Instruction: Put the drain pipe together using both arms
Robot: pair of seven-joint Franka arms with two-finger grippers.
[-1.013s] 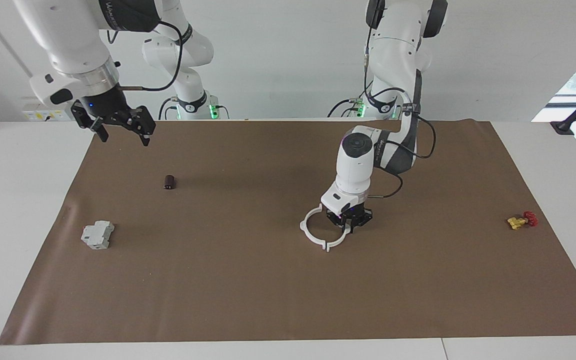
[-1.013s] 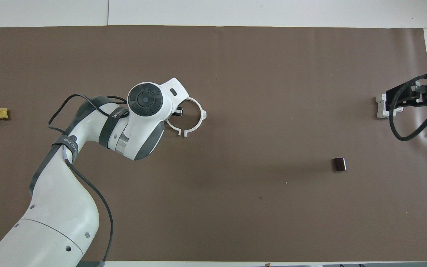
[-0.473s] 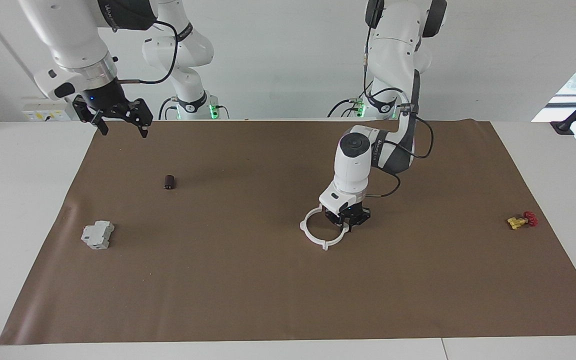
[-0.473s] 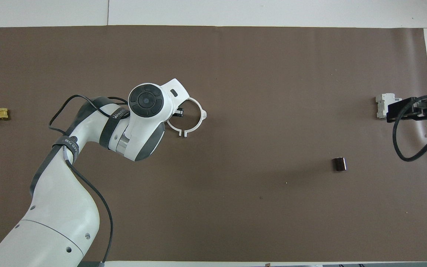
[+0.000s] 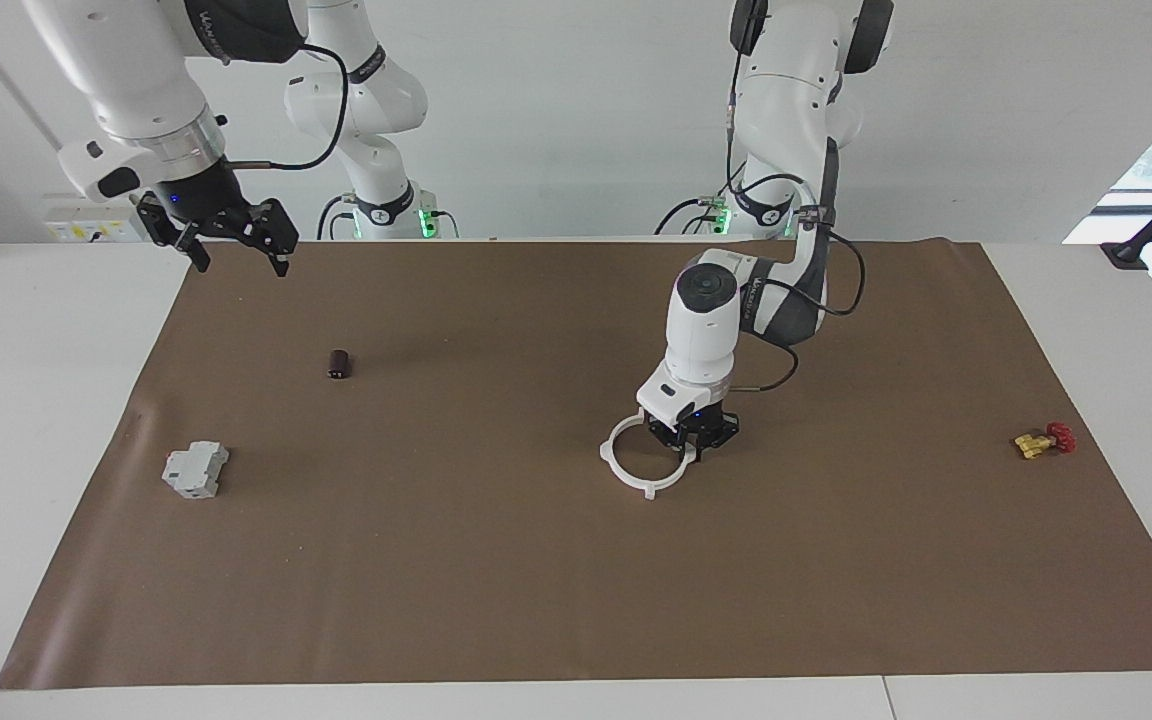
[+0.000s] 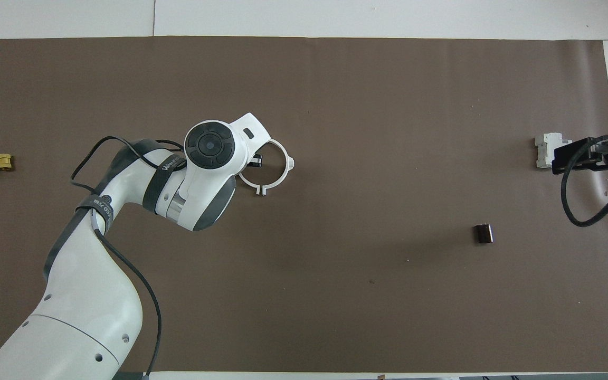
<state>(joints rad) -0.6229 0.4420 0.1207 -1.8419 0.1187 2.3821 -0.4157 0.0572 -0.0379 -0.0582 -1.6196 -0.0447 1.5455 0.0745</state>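
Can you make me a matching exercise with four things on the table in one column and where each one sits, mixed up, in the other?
Things:
1. white ring
2. grey block
3. dark cylinder
4. red and brass valve

Places:
A. alone at the left arm's end of the brown mat
B. at the right arm's end, farther from the robots than the dark cylinder
C. at the left gripper, mid-mat
D. toward the right arm's end, nearer to the robots than the grey block

Pairs: 1-C, 2-B, 3-D, 4-A
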